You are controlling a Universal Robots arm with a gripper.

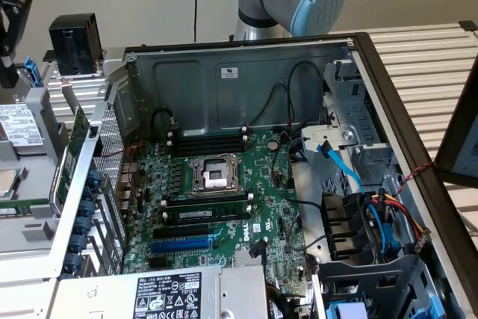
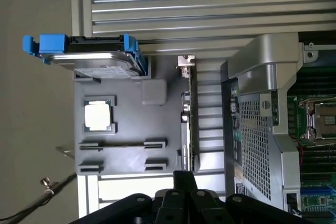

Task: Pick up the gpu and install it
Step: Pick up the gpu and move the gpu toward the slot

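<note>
No collision looms: the claw (image 2: pixel 185 190), pressed together and empty, hovers near the gpu (image 2: pixel 188 124) standing on edge in the gray tray (image 2: pixel 126 156) beside the computer case (image 2: pixel 257 129), clear of the thin card.

Exterior view overlooks the case (image 1: pixel 224 102) closely; wrist view, seemingly overhead, shares it.

The gpu (image 2: pixel 188 119) is standing on edge just beside the case's perforated wall (image 2: pixel 254 135), with a narrow strip of bare desk (image 2: pixel 210 121) lying open between them. The hard drive (image 2: pixel 100 64) is sitting near the card's bracket end. Inside the case, cables (image 1: pixel 381 222) are hemming in the motherboard (image 1: pixel 276 207) on the exterior view's right.
</note>
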